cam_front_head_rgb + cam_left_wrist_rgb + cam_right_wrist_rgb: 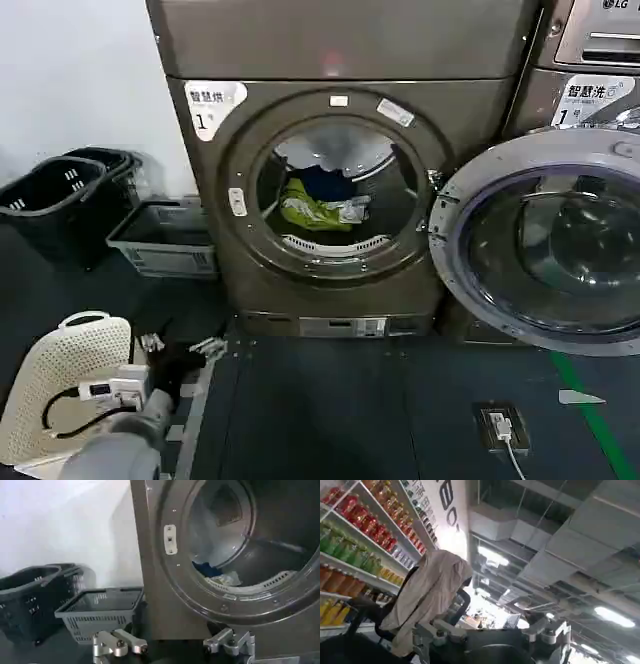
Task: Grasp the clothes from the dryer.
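Three garments are lying in the drum of the dryer (330,180): the clothes (320,205) are showing yellow-green, dark blue and white-grey. Its glass door (545,245) is hanging open to the right. Left pincer (180,358) is hovering in front of the dryer, fingers apart. Right pincer (492,637) is pointing at a ceiling, fingers apart. Two dark baskets (55,200) and one grey crate (165,240) are standing left of the machine.
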{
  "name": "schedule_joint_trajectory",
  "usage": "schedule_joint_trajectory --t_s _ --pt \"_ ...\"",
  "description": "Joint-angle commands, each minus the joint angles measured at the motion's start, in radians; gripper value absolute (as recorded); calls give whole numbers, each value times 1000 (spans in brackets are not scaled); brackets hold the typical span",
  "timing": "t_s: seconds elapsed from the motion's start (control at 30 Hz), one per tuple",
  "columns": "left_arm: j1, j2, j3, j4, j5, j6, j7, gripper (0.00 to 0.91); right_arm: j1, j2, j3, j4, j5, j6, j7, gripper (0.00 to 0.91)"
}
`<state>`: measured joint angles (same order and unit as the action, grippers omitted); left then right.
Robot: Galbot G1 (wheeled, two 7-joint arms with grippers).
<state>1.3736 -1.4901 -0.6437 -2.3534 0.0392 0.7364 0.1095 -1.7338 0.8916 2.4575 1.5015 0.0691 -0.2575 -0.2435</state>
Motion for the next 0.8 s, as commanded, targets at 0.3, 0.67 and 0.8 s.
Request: schedule_joint_trajectory --t_s 0.3,0.67,0.8 --pt "4 -6 5 3 21 49 9 907 7 -6 -46 -61 79 91 64 907" --pt "12 -10 5 -8 30 49 16 907 14 -7 -52 -72 80 77 73 907" --pt "12 -9 8 -6 30 49 17 907 12 -10 -49 -78 82 76 74 907"
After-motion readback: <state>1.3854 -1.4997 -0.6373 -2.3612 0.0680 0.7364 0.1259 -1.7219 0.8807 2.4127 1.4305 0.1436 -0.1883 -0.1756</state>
